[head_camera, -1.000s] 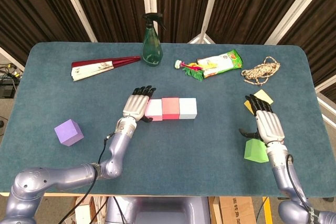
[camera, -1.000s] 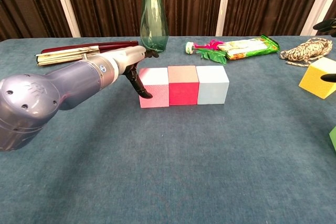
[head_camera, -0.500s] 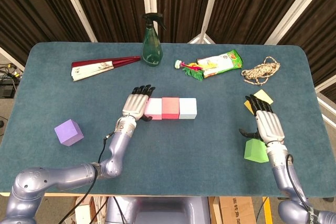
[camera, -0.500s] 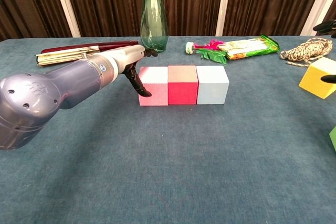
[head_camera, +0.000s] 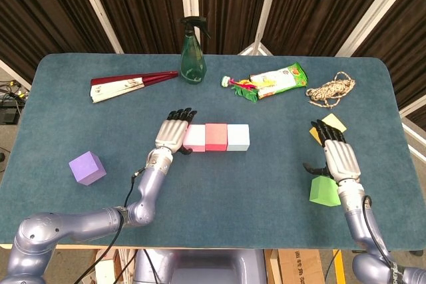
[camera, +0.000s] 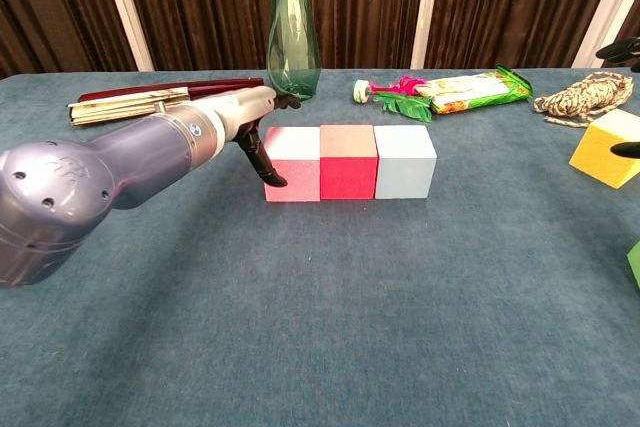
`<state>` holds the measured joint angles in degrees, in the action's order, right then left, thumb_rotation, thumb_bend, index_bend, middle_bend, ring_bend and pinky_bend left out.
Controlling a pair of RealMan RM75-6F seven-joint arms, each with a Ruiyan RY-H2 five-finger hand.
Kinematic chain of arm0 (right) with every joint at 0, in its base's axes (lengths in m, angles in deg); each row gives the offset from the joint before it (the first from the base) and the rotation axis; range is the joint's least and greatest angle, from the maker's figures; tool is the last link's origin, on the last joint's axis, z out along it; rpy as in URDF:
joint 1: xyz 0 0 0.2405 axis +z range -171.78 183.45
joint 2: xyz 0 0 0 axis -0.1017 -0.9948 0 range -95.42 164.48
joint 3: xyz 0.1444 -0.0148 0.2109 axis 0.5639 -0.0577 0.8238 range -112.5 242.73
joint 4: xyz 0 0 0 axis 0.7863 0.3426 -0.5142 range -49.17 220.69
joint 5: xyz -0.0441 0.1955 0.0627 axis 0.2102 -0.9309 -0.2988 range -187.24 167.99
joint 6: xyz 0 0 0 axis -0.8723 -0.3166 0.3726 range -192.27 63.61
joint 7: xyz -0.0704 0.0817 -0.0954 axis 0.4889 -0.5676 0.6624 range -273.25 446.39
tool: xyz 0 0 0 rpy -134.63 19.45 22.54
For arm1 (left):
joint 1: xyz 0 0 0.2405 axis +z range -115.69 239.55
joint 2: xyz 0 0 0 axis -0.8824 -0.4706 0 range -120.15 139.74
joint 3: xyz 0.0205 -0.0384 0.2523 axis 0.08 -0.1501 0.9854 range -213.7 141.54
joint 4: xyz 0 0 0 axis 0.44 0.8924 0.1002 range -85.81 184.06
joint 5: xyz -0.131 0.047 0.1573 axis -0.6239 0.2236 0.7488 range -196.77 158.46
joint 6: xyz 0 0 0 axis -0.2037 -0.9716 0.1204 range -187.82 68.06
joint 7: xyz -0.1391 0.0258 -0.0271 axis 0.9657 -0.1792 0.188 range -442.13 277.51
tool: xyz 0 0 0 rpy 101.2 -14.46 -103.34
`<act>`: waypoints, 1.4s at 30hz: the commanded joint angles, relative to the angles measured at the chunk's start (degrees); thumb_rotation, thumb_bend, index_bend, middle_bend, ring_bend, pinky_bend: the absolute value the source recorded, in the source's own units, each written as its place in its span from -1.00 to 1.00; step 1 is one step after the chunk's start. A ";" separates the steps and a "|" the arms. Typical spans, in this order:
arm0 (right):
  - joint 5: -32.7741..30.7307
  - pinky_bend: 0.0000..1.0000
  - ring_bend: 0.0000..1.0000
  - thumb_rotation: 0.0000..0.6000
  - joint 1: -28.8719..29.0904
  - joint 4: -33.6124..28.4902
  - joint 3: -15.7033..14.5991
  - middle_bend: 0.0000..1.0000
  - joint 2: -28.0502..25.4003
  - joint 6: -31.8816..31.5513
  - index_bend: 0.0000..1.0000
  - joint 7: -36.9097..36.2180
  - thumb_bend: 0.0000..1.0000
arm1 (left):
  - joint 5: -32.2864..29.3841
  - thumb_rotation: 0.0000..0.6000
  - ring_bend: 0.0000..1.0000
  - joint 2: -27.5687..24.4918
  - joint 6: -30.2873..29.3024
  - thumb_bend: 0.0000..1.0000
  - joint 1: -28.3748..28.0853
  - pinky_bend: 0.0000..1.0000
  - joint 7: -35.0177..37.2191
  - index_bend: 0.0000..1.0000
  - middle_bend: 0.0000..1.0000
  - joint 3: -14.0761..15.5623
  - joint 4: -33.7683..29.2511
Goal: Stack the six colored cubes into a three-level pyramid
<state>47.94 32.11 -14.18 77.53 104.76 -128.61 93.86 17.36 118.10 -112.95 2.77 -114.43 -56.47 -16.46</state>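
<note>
Three cubes sit in a touching row mid-table: pink [head_camera: 194, 138] [camera: 292, 164], red [head_camera: 215, 137] [camera: 348, 162] and light blue [head_camera: 238, 137] [camera: 404, 161]. My left hand [head_camera: 174, 132] [camera: 245, 119] lies flat against the pink cube's left side, fingers straight, holding nothing. A purple cube [head_camera: 87, 167] sits far left. My right hand [head_camera: 336, 154] hovers open at the right, above a green cube [head_camera: 324, 191] near the front edge. A yellow cube [head_camera: 331, 124] [camera: 606, 148] lies just beyond its fingertips.
At the back stand a green spray bottle [head_camera: 193, 51], a folded red fan [head_camera: 130, 84], a snack packet [head_camera: 276, 80] and a coil of rope [head_camera: 331, 89]. The table's front edge [head_camera: 219, 247] runs close in front of the green cube.
The row of three cubes sits where it did a second ago, the left hand still against the pink cube. The right hand has not moved.
</note>
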 commanded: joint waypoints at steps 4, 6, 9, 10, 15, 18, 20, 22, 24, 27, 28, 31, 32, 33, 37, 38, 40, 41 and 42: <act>0.07 -1.00 -1.00 1.00 -0.03 -0.08 0.06 -1.00 -0.05 -0.02 -1.00 -0.05 -0.49 | 0.04 1.00 -1.00 -0.80 -0.45 -0.73 0.34 -1.00 -0.20 -1.00 -1.00 0.03 -1.36; 0.11 -1.00 -1.00 1.00 -0.04 -0.13 0.09 -1.00 -0.09 -0.03 -1.00 -0.08 -0.49 | 0.05 1.00 -1.00 -1.24 -0.70 -0.73 0.45 -1.00 -0.26 -1.00 -1.00 -0.06 -2.13; 0.24 -1.00 -1.00 1.00 -0.08 -0.32 0.16 -1.00 -0.20 -0.08 -1.00 -0.20 -0.49 | 1.01 1.00 -1.00 -2.90 -1.82 -0.73 0.84 -1.00 -0.21 -1.00 -1.00 -0.31 -4.88; 0.28 -1.00 -1.00 1.00 -0.10 -0.37 0.16 -1.00 -0.24 -0.10 -1.00 -0.22 -0.49 | 1.26 1.00 -1.00 -3.55 -2.12 -0.73 1.10 -1.00 -0.24 -1.00 -1.00 -0.23 -5.93; 0.49 -1.00 -1.00 1.00 -0.13 -0.71 0.19 -1.00 -0.33 -0.16 -1.00 -0.26 -0.49 | 1.50 1.00 -1.00 -5.41 -2.92 -0.71 1.50 -1.00 -0.22 -1.00 -1.00 -0.51 -8.50; 0.64 -1.00 -1.00 1.00 -0.11 -0.95 0.16 -1.00 -0.34 -0.18 -1.00 -0.17 -0.49 | 0.51 1.00 -1.00 -5.66 -2.69 -0.69 1.27 -1.00 -0.28 -1.00 -1.00 -0.93 -8.89; 0.72 -1.00 -1.00 1.00 -0.09 -1.07 0.22 -1.00 -0.32 -0.28 -1.00 -0.14 -0.49 | -0.18 1.00 -1.00 -5.61 -2.50 -0.69 1.06 -1.00 -0.33 -1.00 -1.00 -1.11 -9.03; 0.75 -1.00 -1.00 1.00 -0.10 -1.11 0.28 -1.00 -0.31 -0.38 -1.00 -0.15 -0.49 | -0.57 1.00 -1.00 -5.43 -2.46 -0.69 0.87 -1.00 -0.43 -1.00 -1.00 -1.11 -9.03; 0.72 -1.00 -1.00 1.00 -0.11 -1.18 0.33 -1.00 -0.34 -0.38 -1.00 -0.21 -0.49 | -0.84 1.00 -1.00 -5.18 -2.41 -0.69 0.64 -1.00 -0.53 -1.00 -1.00 -1.02 -9.05; 0.59 -1.00 -1.00 1.00 -0.10 -1.19 0.35 -1.00 -0.37 -0.29 -1.00 -0.23 -0.49 | -0.93 1.00 -1.00 -4.78 -2.47 -0.69 0.32 -1.00 -0.65 -1.00 -1.00 -0.81 -9.14; 0.56 -1.00 -1.00 1.00 -0.09 -1.21 0.36 -1.00 -0.37 -0.25 -1.00 -0.26 -0.49 | -0.91 1.00 -1.00 -4.62 -2.49 -0.69 0.17 -1.00 -0.73 -1.00 -1.00 -0.75 -9.10; 0.45 -1.00 -1.00 1.00 -0.08 -1.19 0.47 -1.00 -0.43 -0.16 -1.00 -0.46 -0.49 | -1.04 1.00 -1.00 -3.57 -2.31 -0.66 -0.71 -1.00 -0.83 -1.00 -1.00 -0.99 -7.86; 0.44 -1.00 -1.00 1.00 -0.08 -1.17 0.48 -1.00 -0.45 -0.14 -1.00 -0.50 -0.49 | -1.11 1.00 -1.00 -3.33 -2.27 -0.64 -0.89 -1.00 -0.84 -1.00 -1.00 -1.05 -7.46; 0.42 -1.00 -1.00 1.00 -0.08 -1.13 0.50 -1.00 -0.45 -0.11 -1.00 -0.56 -0.49 | -1.18 1.00 -1.00 -3.04 -2.22 -0.62 -1.09 -1.00 -0.85 -1.00 -1.00 -1.09 -6.99; 0.39 -1.00 -1.00 1.00 -0.11 -1.06 0.57 -1.00 -0.46 -0.05 -1.00 -0.84 -0.49 | -1.35 1.00 -1.00 -2.39 -2.12 -0.57 -1.48 -1.00 -0.88 -1.00 -1.00 -1.09 -5.85; 0.40 -1.00 -1.00 1.00 -0.11 -1.03 0.56 -1.00 -0.47 -0.01 -1.00 -0.88 -0.49 | -1.36 1.00 -1.00 -2.21 -2.11 -0.55 -1.57 -1.00 -0.86 -1.00 -1.00 -1.08 -5.50; 0.38 -1.00 -1.00 1.00 -0.11 -0.97 0.54 -1.00 -0.48 0.07 -1.00 -0.94 -0.49 | -1.42 1.00 -1.00 -1.95 -2.05 -0.53 -1.66 -1.00 -0.81 -1.00 -1.00 -1.04 -4.96; 0.38 -1.00 -1.00 1.00 -0.11 -0.92 0.54 -1.00 -0.47 0.11 -1.00 -0.98 -0.49 | -1.51 1.00 -1.00 -1.84 -1.95 -0.53 -1.69 -1.00 -0.79 -1.00 -1.00 -1.01 -4.73; 0.39 -1.00 -1.00 1.00 -0.10 -0.88 0.54 -1.00 -0.46 0.14 -1.00 -1.02 -0.49 | -1.61 1.00 -1.00 -1.75 -1.83 -0.53 -1.74 -1.00 -0.79 -1.00 -1.00 -1.00 -4.48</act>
<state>48.33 32.01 -15.05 78.08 104.30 -128.47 92.83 15.83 116.27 -114.87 1.08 -115.23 -57.49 -21.06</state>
